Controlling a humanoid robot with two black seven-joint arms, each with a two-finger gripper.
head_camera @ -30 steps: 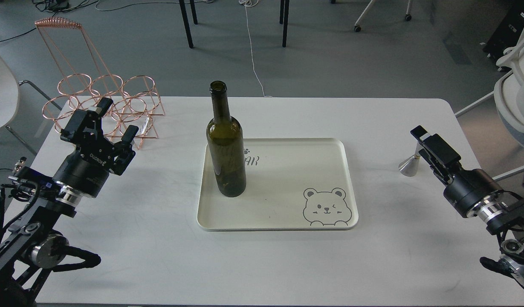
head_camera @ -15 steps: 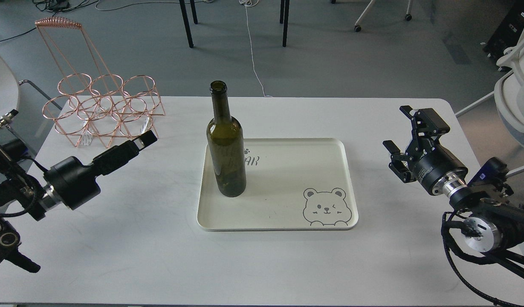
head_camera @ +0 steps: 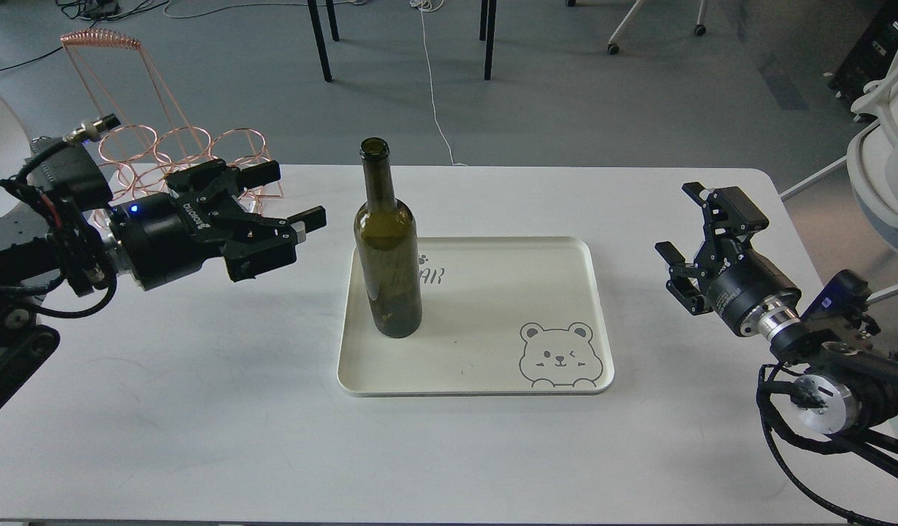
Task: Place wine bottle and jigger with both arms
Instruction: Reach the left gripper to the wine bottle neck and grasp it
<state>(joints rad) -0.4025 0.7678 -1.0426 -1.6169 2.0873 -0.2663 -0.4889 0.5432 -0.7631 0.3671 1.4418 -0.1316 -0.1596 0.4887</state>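
Note:
The wine bottle (head_camera: 387, 241) is dark olive-green and stands upright on the left part of a cream tray (head_camera: 492, 365). My left gripper (head_camera: 293, 194) is open and empty. It lies level just left of the bottle, pointing at it with a small gap between them. My right gripper (head_camera: 681, 223) is open and empty above the table's right side, well right of the tray. The jigger does not show; it may be hidden behind the right gripper.
A copper wire rack (head_camera: 164, 146) stands at the back left corner, partly behind my left arm. The tray has a bear drawing (head_camera: 560, 354) at its front right. White chairs stand off the table's right (head_camera: 883, 146) and left edges.
My left gripper has swung up and right toward the bottle and now shows open. The right gripper has hardly moved in the last half second; the jigger seen beside it a second ago no longer shows.

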